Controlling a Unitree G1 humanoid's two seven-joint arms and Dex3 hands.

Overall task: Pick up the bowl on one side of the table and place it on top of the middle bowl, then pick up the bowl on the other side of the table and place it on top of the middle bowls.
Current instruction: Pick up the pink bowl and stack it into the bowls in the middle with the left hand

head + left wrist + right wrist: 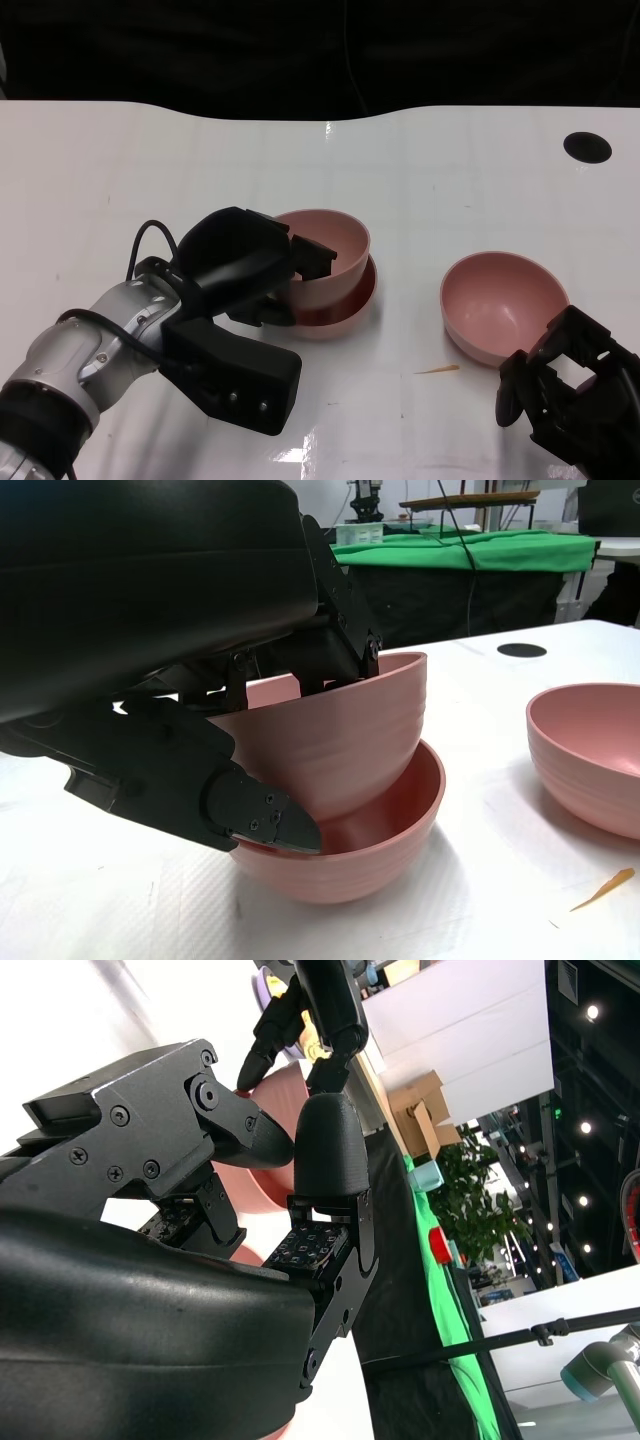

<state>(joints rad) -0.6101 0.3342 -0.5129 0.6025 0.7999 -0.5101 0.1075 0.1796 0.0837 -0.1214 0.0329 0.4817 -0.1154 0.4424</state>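
Now left hand [262, 268] grips pink bowl [330, 250], apparently nested in middle bowl [350, 308].

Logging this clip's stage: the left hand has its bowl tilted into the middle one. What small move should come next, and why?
Probably open the left hand and let go: its held bowl already sits tilted inside the middle bowl. The right bowl waits by the right hand.

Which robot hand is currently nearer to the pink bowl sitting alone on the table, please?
The right. The right robot hand sits just at the lone pink bowl's near rim, while the left robot hand is off to the side, holding the tilted bowl in the middle bowl.
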